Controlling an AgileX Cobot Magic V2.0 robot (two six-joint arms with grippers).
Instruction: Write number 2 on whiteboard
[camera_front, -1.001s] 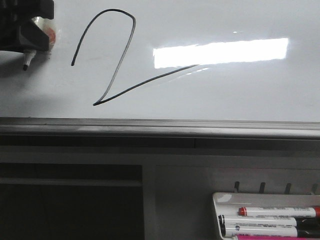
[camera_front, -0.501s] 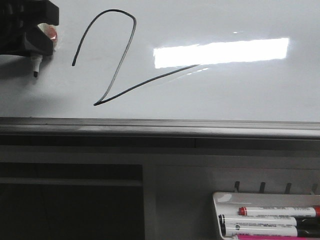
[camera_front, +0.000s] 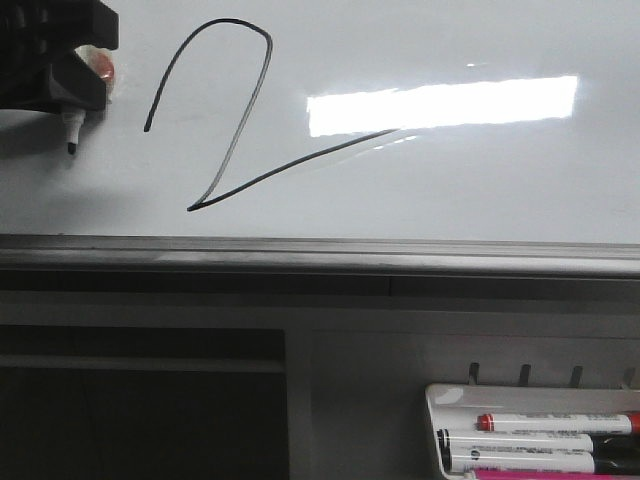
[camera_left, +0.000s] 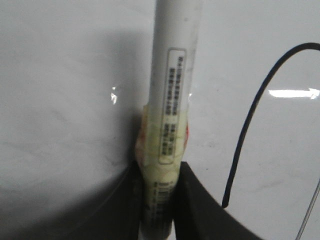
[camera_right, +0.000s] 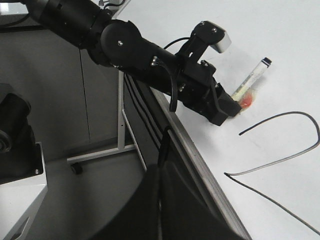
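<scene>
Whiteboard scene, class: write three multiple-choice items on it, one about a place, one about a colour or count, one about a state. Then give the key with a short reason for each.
1. Where is the held marker relative to the number 2 in the front view?
A. left of it
B. right of it
C. below the rail

2. What colour is the drawn line?
A. red
B. black
C. green

3. What is the state of the left end effector?
A. open and empty
B. shut on the marker
C. resting in the marker tray

Key: 1 A, since the marker tip sits left of the stroke's starting end on the whiteboard. 2 B, since the stroke is a thin black line in every view. 3 B, since the left wrist view shows both fingers pressed against the taped marker barrel.
</scene>
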